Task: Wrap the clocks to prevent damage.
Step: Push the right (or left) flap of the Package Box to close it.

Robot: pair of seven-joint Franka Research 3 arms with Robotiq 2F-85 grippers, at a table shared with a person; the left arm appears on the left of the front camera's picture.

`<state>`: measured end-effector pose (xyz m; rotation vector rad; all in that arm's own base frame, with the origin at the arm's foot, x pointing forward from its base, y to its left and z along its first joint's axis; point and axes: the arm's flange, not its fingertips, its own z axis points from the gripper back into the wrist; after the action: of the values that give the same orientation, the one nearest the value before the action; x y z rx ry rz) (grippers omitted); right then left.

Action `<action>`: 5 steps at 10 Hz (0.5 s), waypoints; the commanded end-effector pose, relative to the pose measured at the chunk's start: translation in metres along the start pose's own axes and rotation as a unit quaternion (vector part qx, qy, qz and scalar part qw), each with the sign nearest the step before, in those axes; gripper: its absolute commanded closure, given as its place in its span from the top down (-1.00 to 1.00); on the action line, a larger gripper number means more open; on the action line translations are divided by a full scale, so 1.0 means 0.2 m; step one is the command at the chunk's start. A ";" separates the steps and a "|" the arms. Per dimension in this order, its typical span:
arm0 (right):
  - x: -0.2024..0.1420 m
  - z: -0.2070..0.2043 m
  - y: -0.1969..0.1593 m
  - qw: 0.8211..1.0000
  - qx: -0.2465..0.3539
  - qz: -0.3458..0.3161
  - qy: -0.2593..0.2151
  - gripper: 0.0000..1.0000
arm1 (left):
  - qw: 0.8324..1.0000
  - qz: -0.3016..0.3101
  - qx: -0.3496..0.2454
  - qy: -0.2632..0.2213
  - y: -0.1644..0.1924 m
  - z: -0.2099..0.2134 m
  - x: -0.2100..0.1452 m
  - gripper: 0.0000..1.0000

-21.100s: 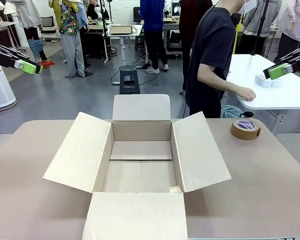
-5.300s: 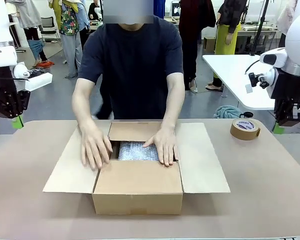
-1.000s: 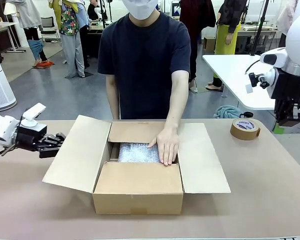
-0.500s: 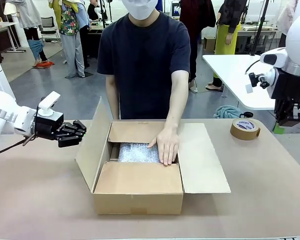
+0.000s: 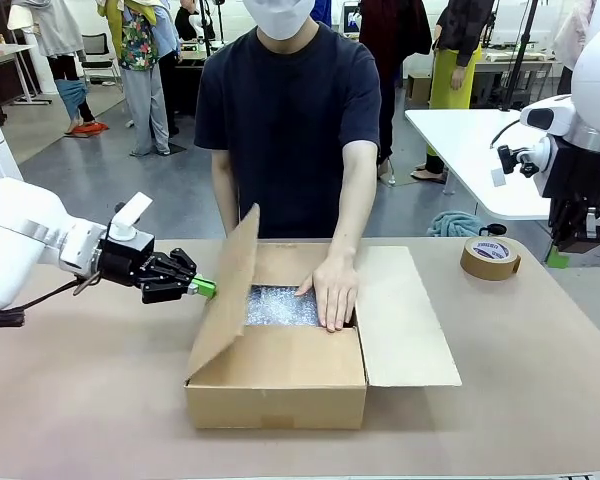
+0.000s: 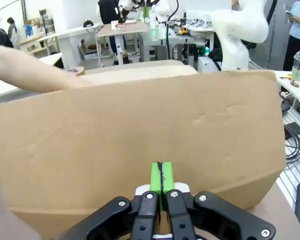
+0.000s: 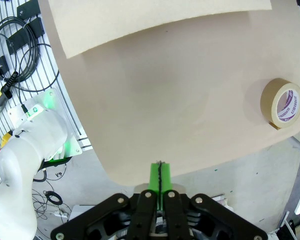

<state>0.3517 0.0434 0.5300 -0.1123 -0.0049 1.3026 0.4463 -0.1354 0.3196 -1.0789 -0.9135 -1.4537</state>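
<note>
The clocks [image 5: 278,305] show as a whitish bubble-wrap bundle inside the cardboard carton [image 5: 275,405]. A person's hand [image 5: 332,290] rests on the bundle's right end and the folded far flap. My left gripper [image 5: 202,289] is shut, its green tips touching the outside of the carton's left flap [image 5: 225,290], which stands tilted up over the box. In the left wrist view the shut left gripper [image 6: 160,176] presses against that flap [image 6: 140,130]. My right gripper [image 5: 557,256] hangs shut above the table's right edge, holding nothing; the right gripper [image 7: 160,175] looks down on the table.
A brown tape roll [image 5: 490,257] lies on the table at the far right, and the tape roll [image 7: 282,103] appears near the table edge. The carton's right flap [image 5: 405,320] lies open and flat. The near flap [image 5: 280,355] is folded over the box.
My left gripper has moved right and pushed the left flap up from lying outward to standing tilted over the box. The person's hand has moved to the carton and my right arm has moved down.
</note>
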 end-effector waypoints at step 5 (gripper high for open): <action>0.00 -0.02 0.01 1.000 0.001 0.002 -0.015 -0.98 | 0.999 0.005 0.022 0.032 0.12 -0.10 -0.18 -0.99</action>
<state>0.3517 0.0434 0.5301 -0.1124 -0.0051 1.3027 0.4625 -0.1410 0.3007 -1.0692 -0.8924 -1.4355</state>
